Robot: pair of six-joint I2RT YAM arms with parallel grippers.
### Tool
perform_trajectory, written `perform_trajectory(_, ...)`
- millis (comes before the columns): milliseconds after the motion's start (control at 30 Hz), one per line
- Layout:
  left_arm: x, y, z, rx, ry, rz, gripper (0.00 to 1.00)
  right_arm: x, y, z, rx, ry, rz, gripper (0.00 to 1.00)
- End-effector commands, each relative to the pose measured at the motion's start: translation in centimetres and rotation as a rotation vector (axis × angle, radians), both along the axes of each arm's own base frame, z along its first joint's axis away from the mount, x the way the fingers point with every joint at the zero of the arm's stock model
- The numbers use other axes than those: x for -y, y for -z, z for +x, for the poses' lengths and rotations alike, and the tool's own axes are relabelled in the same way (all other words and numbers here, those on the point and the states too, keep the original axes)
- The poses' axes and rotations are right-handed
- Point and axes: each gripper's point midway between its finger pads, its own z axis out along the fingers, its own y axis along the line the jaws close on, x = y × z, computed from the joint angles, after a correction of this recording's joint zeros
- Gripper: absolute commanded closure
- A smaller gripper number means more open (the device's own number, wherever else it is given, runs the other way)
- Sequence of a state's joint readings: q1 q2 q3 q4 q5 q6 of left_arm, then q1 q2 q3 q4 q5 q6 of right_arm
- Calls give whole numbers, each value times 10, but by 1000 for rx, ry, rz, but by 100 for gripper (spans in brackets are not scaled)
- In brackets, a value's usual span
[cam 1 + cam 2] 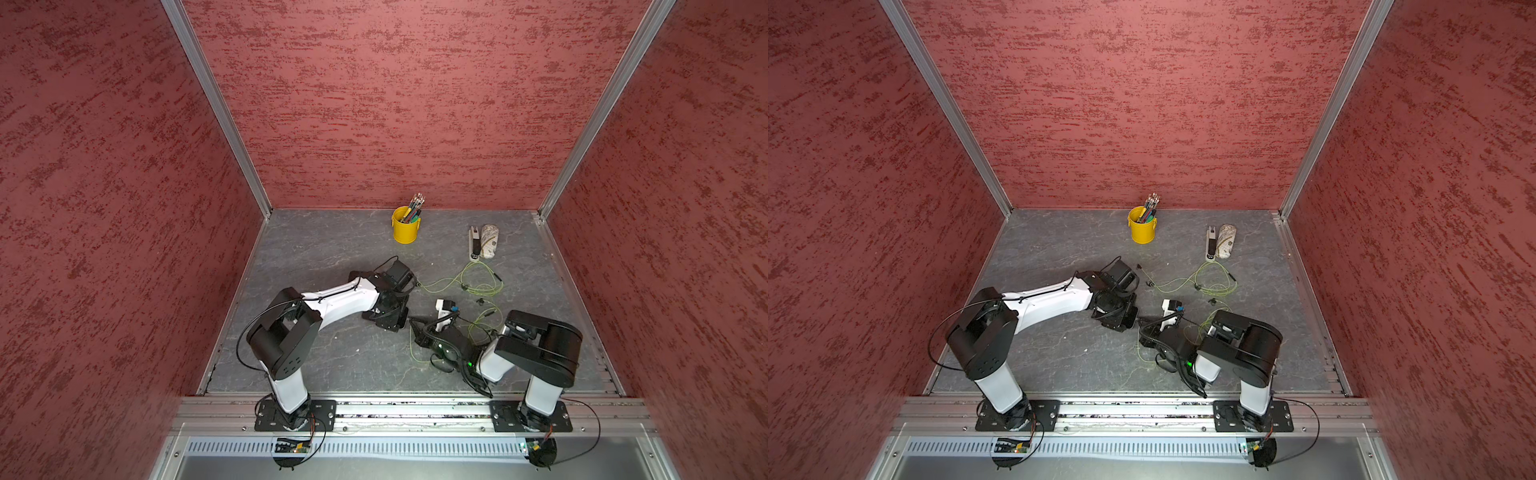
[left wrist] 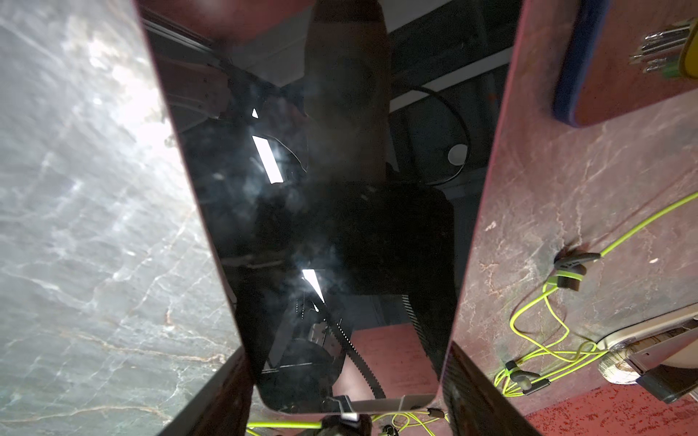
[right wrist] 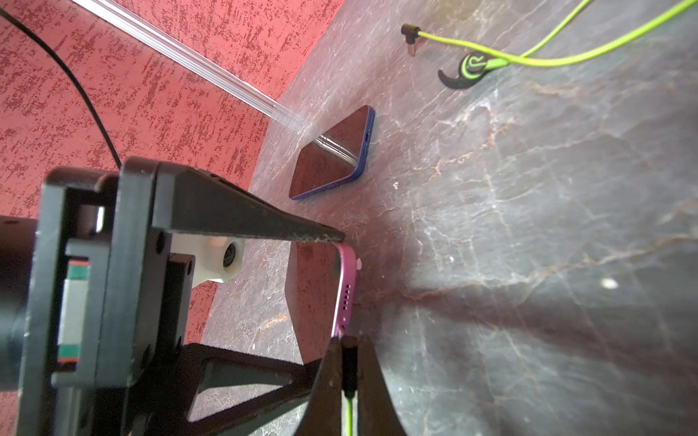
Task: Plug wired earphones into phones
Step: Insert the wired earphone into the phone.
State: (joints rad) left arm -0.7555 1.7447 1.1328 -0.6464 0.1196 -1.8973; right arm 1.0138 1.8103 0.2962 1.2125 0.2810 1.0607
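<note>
Student: Step shown?
Tutor: Insertion — right pincer [image 3: 349, 341] clenched on plug [image 3: 349, 362], just beside the bottom edge of the phone [image 3: 345, 287] grasped by left pincer [image 2: 347, 346]. Next move likely calls for squaring plug to that edge, then pushing straight. Farther along the bench [image 3: 528, 264] — second phone [image 3: 332, 154], unplugged.

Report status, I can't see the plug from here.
Left gripper clamps pink phone. Right gripper shut on earphone plug, at phone's port edge, not seated. Nothing blocking.

The blue phone [image 2: 604, 90] is cut off by the left wrist view's edge.
</note>
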Motion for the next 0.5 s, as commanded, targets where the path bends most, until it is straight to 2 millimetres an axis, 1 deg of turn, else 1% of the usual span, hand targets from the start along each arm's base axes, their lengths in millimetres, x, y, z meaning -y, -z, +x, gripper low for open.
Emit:
perform_trajectory(0, 26, -22, 0, 29, 32, -124, 27, -22, -25, -2, 55, -68, 78, 100)
perform_trajectory(333, 24, -28, 5, 59, 29, -118, 27, -23, -20, -3, 37, -74, 56, 100)
perform_trajectory(467, 23, -30, 5, 66, 28, -118, 27, -27, -20, -2, 40, -82, 44, 100)
